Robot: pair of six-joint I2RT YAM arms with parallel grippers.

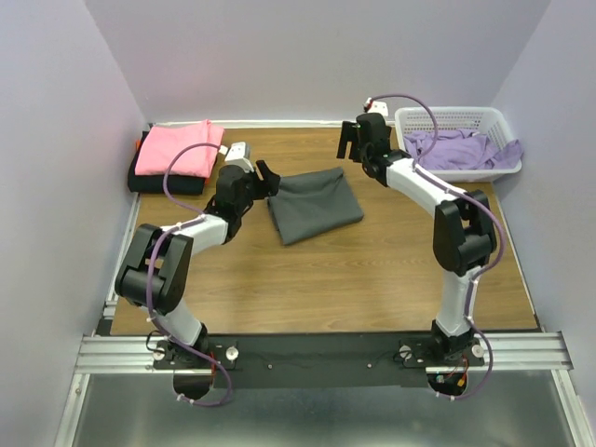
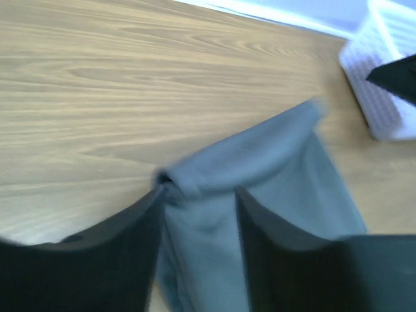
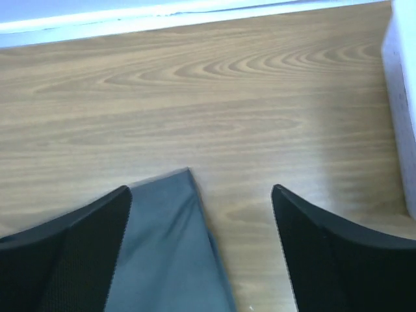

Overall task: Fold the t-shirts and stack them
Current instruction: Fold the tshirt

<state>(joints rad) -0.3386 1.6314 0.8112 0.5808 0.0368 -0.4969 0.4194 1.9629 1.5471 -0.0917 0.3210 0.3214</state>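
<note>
Overhead view of a wooden table [image 1: 372, 279] with two robot arms. A dark charcoal t-shirt [image 1: 315, 205], folded into a rough rectangle, lies flat near the middle. The left gripper [image 1: 268, 177] is at the shirt's left edge. Its wrist camera shows the jaws partly open, straddling a rumpled fold of the grey cloth without pinching it. The right gripper [image 1: 357, 142] hovers by the shirt's far right corner, jaws wide and holding nothing. At the back left, a folded pink t-shirt [image 1: 177, 149] rests on a black t-shirt [image 1: 163, 182]. At the back right, lavender t-shirts [image 1: 461, 149] sit crumpled in a white lattice basket [image 1: 447, 116].

The charcoal shirt looks light, soft and limp. It will likely sag, and its layers may slide apart if it is lifted by one point. The best hold seems to be along a folded edge, pinching all layers together with one gripper at each end, so the shirt reaches the stack without unfolding.
</note>
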